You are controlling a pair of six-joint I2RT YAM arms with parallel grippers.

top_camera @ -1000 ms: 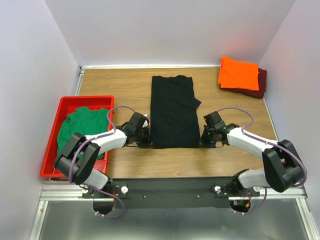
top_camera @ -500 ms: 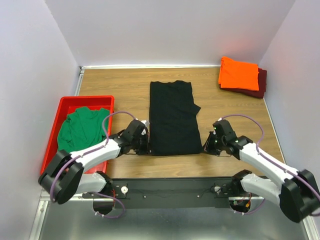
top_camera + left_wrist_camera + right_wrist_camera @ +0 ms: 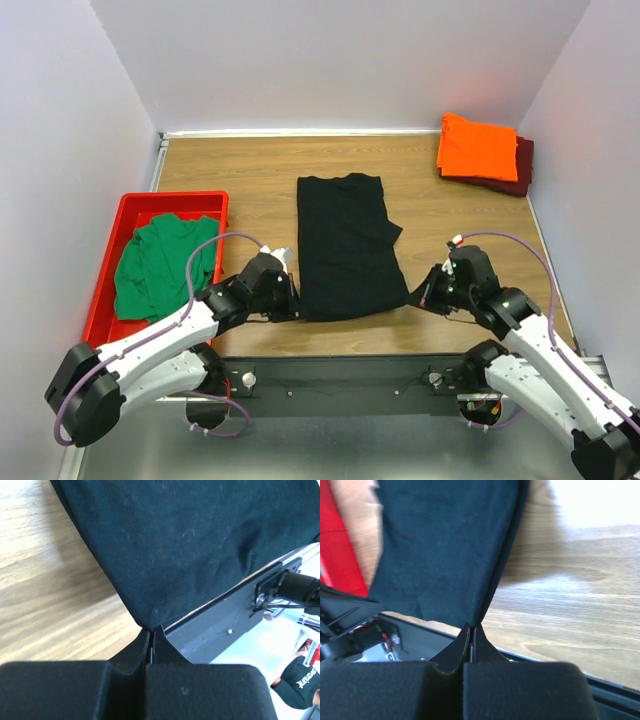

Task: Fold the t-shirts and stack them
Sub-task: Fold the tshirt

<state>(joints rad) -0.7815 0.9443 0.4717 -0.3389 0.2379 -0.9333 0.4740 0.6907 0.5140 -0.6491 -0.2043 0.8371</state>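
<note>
- My left gripper (image 3: pixel 151 630) has its jaws pressed together on the near left corner of the black t-shirt (image 3: pixel 345 245).
- My right gripper (image 3: pixel 471 626) pinches the near right corner the same way (in both wrist views the cloth fans out from the closed tips).
- The rest of that shirt lies as a long folded strip mid-table (image 3: pixel 250 165).
- The orange t-shirt (image 3: pixel 478 147) sits folded on the maroon t-shirt (image 3: pixel 522 170) in the far right corner.
- The green t-shirt (image 3: pixel 160 262) lies crumpled in the red tray (image 3: pixel 175 199).

Overhead, the light is even, the picture sharp, shadows faint. The right wrist view is smeared (the table (image 3: pixel 580 605) grain especially) and blown white at top right.
</note>
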